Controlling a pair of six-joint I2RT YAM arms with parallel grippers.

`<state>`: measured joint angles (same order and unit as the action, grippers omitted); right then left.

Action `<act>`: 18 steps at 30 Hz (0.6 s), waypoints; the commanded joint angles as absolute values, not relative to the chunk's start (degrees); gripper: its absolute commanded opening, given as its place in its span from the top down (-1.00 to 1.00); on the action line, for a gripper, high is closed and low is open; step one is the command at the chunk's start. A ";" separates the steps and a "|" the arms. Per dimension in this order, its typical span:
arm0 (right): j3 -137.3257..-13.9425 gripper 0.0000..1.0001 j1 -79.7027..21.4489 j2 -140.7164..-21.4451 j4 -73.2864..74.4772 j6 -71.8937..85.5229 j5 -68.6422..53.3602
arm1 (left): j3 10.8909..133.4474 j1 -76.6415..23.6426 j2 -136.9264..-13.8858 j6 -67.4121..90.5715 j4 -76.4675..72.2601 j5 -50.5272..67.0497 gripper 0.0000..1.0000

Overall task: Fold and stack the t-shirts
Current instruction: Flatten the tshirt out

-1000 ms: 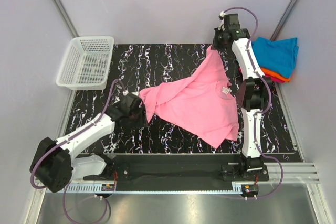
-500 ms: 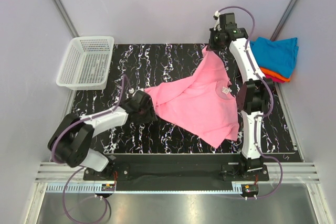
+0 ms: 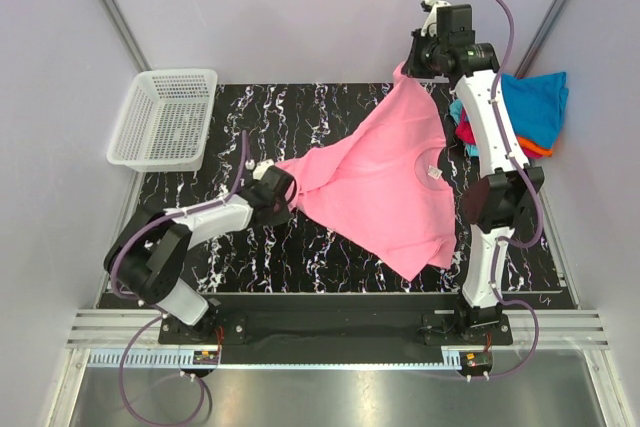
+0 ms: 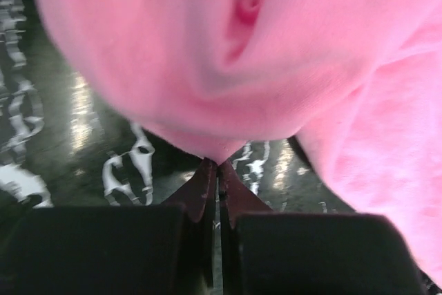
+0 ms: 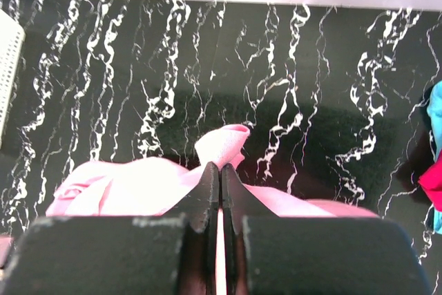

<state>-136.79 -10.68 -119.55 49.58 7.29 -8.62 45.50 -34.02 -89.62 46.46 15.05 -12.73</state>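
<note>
From the overhead view, the left arm is lying low and folded, its forearm reaching toward the middle of the table (image 3: pixel 250 107), and the left pincer (image 3: pixel 277 187) is pinching the leftmost tip of the pink shirt (image 3: pixel 385 182). The right arm is standing tall and stretching to the far edge, where the right pincer (image 3: pixel 410 69) is lifting another corner of that shirt. There are two arms, one pink shirt, one pile of shirts (image 3: pixel 530 107) at the far right corner (teal, orange and magenta layers are showing) and one basket (image 3: pixel 165 117) at the far left corner. The pink shirt is lying on the right half of the table, its long axis running from the far edge to the near right, and its neck label (image 3: pixel 437 174) is facing the right edge.

In the left wrist view, the left pincer (image 4: pixel 217 174) is closed, its tips meeting on a bulging fold of the pink shirt (image 4: pixel 242 53) above the table (image 4: pixel 69 122).

In the right wrist view, the right pincer (image 5: pixel 219 174) is closed tight on the pink shirt (image 5: pixel 138 184), a curl of cloth sticking up past the tips.
</note>
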 commanded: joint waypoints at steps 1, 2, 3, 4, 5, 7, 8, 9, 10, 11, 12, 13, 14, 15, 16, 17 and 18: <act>-135.97 1.00 -11.07 -116.81 49.22 6.07 -8.00 | 47.46 -34.10 -84.38 45.70 18.28 -19.77 1.00; -135.79 1.00 -11.07 -116.55 49.39 5.89 -7.56 | 47.63 -34.01 -83.42 45.62 19.41 -20.30 1.00; -135.62 1.00 -11.07 -115.76 49.39 5.71 -6.69 | 47.90 -34.01 -81.49 45.53 20.03 -21.43 1.00; -135.44 1.00 -11.07 -115.32 49.57 5.36 -6.24 | 48.42 -34.01 -80.34 45.35 20.65 -21.71 1.00; -135.09 1.00 -11.07 -114.44 49.74 5.19 -4.94 | 48.60 -34.01 -78.07 45.26 21.61 -22.41 1.00; -134.39 1.00 -11.07 -113.65 49.92 4.66 -3.87 | 50.09 -34.10 -75.86 44.48 22.76 -23.02 1.00; -134.04 1.00 -11.16 -112.95 50.01 4.66 -3.26 | 50.71 -34.01 -73.76 44.12 24.24 -23.81 1.00; -133.77 1.00 -11.08 -112.50 50.01 4.48 -3.17 | 51.15 -34.01 -72.70 43.86 24.95 -24.17 1.00; -133.42 1.00 -11.07 -112.15 50.01 4.48 -3.08 | 52.28 -34.01 -71.73 43.60 25.48 -24.60 1.00; -132.98 1.00 -11.07 -111.63 50.10 4.31 -2.90 | 52.82 -34.01 -69.63 43.07 26.53 -25.22 1.00; -132.72 1.00 -11.07 -111.36 50.18 4.39 -2.64 | 53.26 -34.01 -68.65 42.89 27.06 -25.57 1.00; -132.37 1.00 -11.07 -111.01 50.19 4.39 -2.38 | 54.39 -34.10 -67.77 42.80 28.38 -26.01 1.00; -131.93 1.00 -11.07 -110.66 50.19 4.39 -1.85 | 54.93 -34.01 -65.94 42.37 28.91 -27.06 1.00; -131.66 1.00 -11.07 -110.39 50.27 4.39 -1.50 | 55.37 -34.01 -64.96 42.19 29.26 -27.68 1.00; -131.31 1.00 -11.07 -110.13 50.19 4.39 -1.23 | 55.89 -34.01 -64.08 41.93 29.44 -28.47 1.00; -131.13 1.00 -11.07 -109.87 50.19 4.31 -0.97 | 56.25 -33.84 -62.77 41.49 29.88 -30.22 1.00; -131.13 1.00 -11.07 -109.78 50.19 4.31 -0.88 | 56.42 -33.58 -62.14 41.22 29.88 -31.02 1.00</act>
